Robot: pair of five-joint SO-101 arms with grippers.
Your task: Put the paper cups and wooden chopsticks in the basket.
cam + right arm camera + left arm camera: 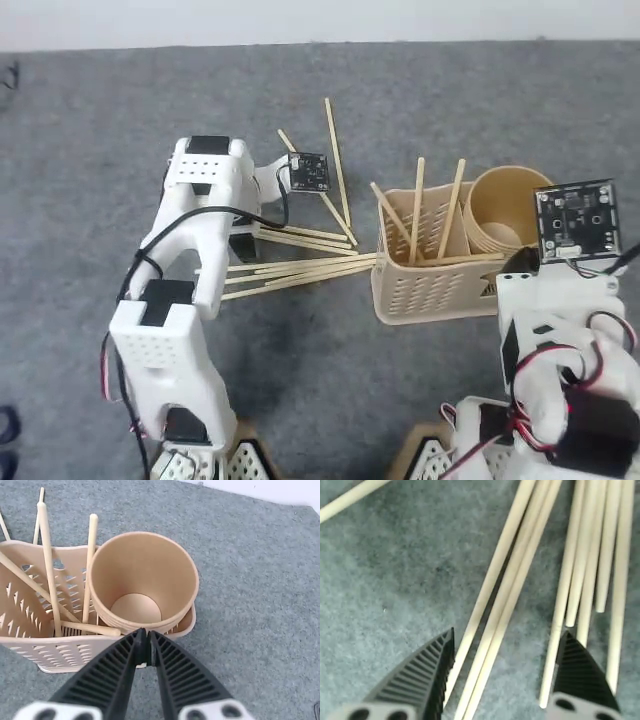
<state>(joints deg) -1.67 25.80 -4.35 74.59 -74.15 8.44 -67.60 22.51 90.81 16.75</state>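
Observation:
A beige perforated basket [425, 290] stands on grey carpet with a stack of paper cups [505, 208] in its right end and three chopsticks [416, 212] leaning upright in its left part. The cups [144, 580] and basket [30, 645] lie just beyond my right gripper [146, 642], which is shut and empty. Several loose wooden chopsticks [290, 272] lie left of the basket. My left gripper [507, 647] is open low over that bundle, its fingers astride a few chopsticks [502, 600]. More chopsticks [336, 165] lie farther back.
Grey carpet covers the whole floor. Both white arm bases stand at the near edge, the left arm [190, 260] stretched over the carpet left of the basket. Open carpet lies behind and to the far left.

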